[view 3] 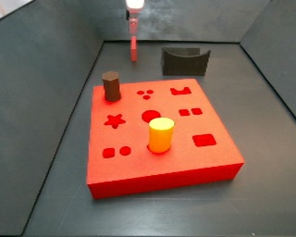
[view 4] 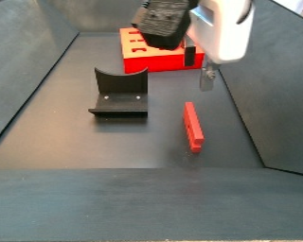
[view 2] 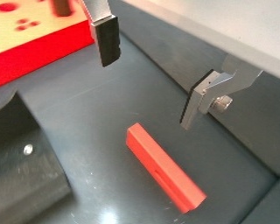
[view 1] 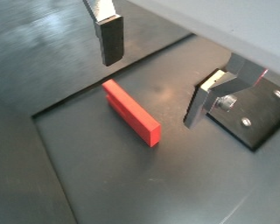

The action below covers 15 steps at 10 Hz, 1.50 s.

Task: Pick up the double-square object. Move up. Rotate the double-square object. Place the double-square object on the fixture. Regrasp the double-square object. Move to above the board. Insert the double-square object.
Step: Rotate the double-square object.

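Taking the side view that looks toward the board from behind the fixture: nearest lies the double-square object, a thin red bar flat on the dark floor, its long axis running near-to-far, right of the fixture and apart from it. Nothing touches it. In both wrist views it lies flat on the floor below the fingers, clear of both.

Fixture: dark L-shaped bracket on its base plate, curved notch in the upright. It stands left of the red piece and nearer than the board. Nothing rests on it.

Pincer hangs above the floor just beyond the far end of the double-square object, not in contact with it. The wrist views show the two fingers spread wide with only bare floor between them; it holds nothing.

Board: large red slab at the far end, with star, circle and square cutouts in its top.

In the opposite side view the board is nearest, carrying a yellow cylinder upright toward the near side and a brown cylinder upright at its far-left corner. The fixture sits beyond it, and the double-square object shows as a thin red strip to its left.
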### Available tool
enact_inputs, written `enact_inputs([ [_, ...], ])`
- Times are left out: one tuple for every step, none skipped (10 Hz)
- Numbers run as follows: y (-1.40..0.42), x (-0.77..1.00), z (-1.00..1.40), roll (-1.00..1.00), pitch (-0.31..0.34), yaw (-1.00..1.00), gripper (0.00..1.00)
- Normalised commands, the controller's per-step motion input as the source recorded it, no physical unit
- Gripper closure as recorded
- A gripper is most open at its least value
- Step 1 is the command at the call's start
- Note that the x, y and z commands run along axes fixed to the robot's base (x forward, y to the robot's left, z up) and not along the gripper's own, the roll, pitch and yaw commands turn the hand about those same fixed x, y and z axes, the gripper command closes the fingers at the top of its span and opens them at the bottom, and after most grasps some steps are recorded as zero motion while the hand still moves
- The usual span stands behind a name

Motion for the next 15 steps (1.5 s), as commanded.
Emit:
enact_inputs([
  [0.01, 0.04, -0.02, 0.01, -0.012, 1.0, 0.0],
  [0.01, 0.04, -0.02, 0.01, -0.012, 1.0, 0.0],
  [0.01, 0.04, -0.02, 0.01, -0.013, 1.0, 0.0],
  [0.01, 0.04, -0.02, 0.01, -0.014, 1.0, 0.0],
  [0.01, 0.04, -0.02, 0.01, -0.015, 1.0, 0.0],
  [0.01, 0.04, -0.02, 0.01, -0.015, 1.0, 0.0],
  [0.01, 0.04, -0.02, 0.01, -0.017, 1.0, 0.0],
  [0.01, 0.04, -0.02, 0.01, -0.018, 1.0, 0.0],
  [0.01, 0.04, -0.02, 0.01, -0.02, 1.0, 0.0],
  [0.01, 0.04, -0.02, 0.01, -0.021, 1.0, 0.0],
  [0.01, 0.04, -0.02, 0.01, -0.024, 1.0, 0.0],
  [0.01, 0.04, -0.02, 0.02, -0.026, 1.0, 0.0],
  [0.01, 0.04, -0.02, 0.02, -0.03, 1.0, 0.0],
  [0.01, 0.04, -0.02, 0.02, -0.033, 1.0, 0.0],
  [0.01, 0.04, -0.03, 0.02, -0.04, 1.0, 0.0],
])
